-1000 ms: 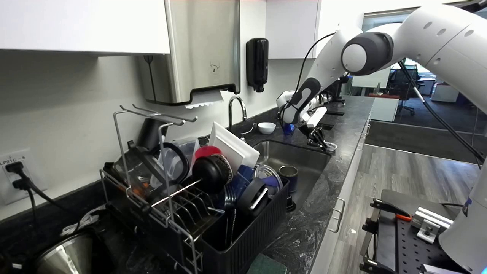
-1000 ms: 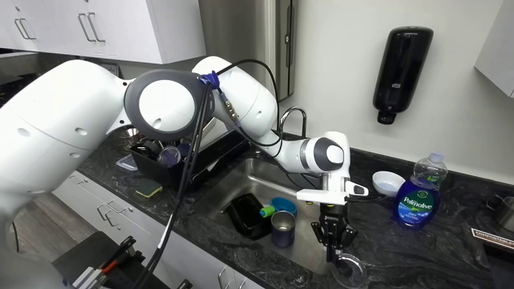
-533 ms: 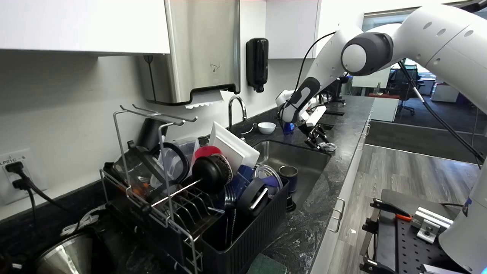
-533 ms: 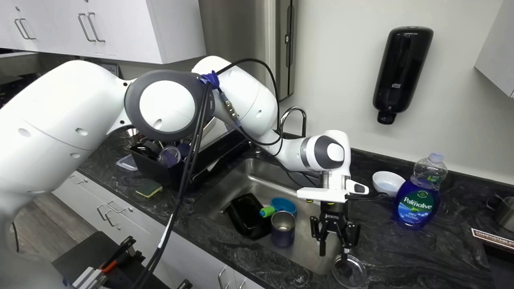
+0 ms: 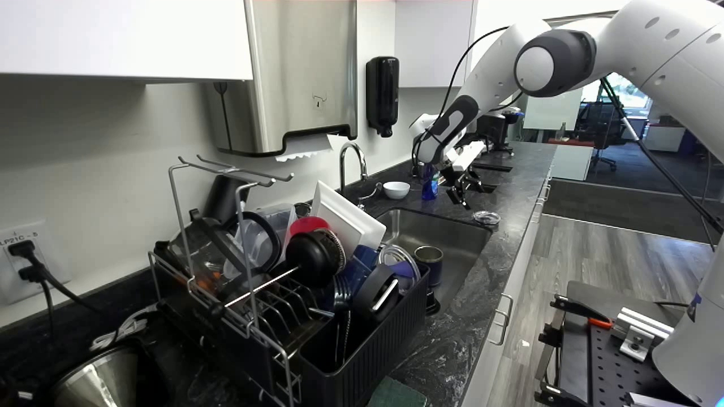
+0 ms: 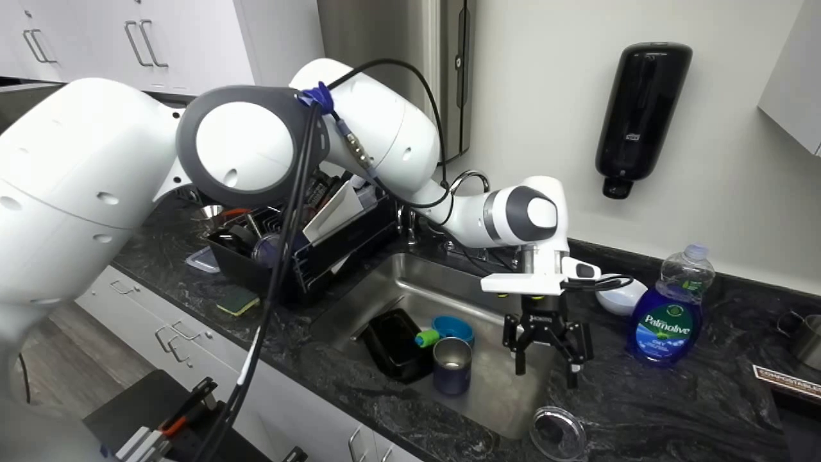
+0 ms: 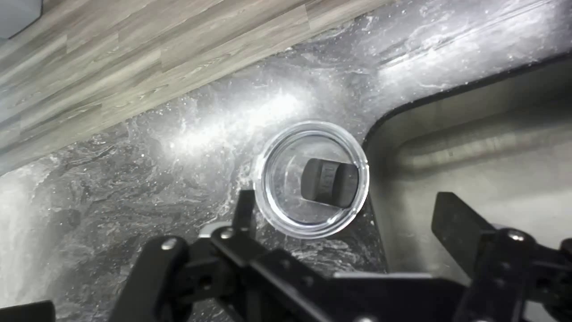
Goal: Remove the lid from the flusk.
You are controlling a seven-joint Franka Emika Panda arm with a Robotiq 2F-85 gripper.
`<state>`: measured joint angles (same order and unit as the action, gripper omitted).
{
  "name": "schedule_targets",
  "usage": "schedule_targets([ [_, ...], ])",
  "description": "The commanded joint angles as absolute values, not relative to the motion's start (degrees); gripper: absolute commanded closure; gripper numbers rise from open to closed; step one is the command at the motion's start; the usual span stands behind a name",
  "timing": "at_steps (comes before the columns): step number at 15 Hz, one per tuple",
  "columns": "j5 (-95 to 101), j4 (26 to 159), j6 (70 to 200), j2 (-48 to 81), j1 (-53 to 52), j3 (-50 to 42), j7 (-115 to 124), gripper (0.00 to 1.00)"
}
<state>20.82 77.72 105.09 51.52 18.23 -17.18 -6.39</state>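
The lid [image 7: 286,179], a clear round disc with a dark slider, lies flat on the counter beside the sink corner. It shows in an exterior view as a clear ring [image 6: 558,434] too. The flusk, a dark blue steel-lined tumbler [image 6: 451,378], stands upright in the sink with its mouth uncovered; its upper part [image 5: 434,270] also shows past the dish rack. My gripper [image 6: 546,376] hangs above the lid and the sink's edge, fingers wide apart and holding nothing. In the wrist view the gripper [image 7: 346,200] has one finger over the counter and the other over the sink.
Around the flusk in the sink [image 6: 497,388] are a black tray [image 6: 391,346] and a blue bowl [image 6: 458,328]. A soap bottle [image 6: 664,321] and white bowl [image 6: 619,295] stand behind the gripper. A loaded dish rack [image 5: 373,353] and faucet [image 5: 362,158] border the sink.
A second ago the jaws were together at the lid's edge. They have spread apart, and the arm has risen away. The lid has stayed on the counter.
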Motion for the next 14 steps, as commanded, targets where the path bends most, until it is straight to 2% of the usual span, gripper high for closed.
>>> schedule_targets([
  [1,19.0,84.1,107.9,44.3,19.4,-15.5,-7.7,0.0],
  [6,16.2,95.5,113.3,32.4,20.6,-15.2,-8.8,0.0],
  [14,10.2,121.2,129.1,10.2,21.8,-16.4,-12.7,0.0],
])
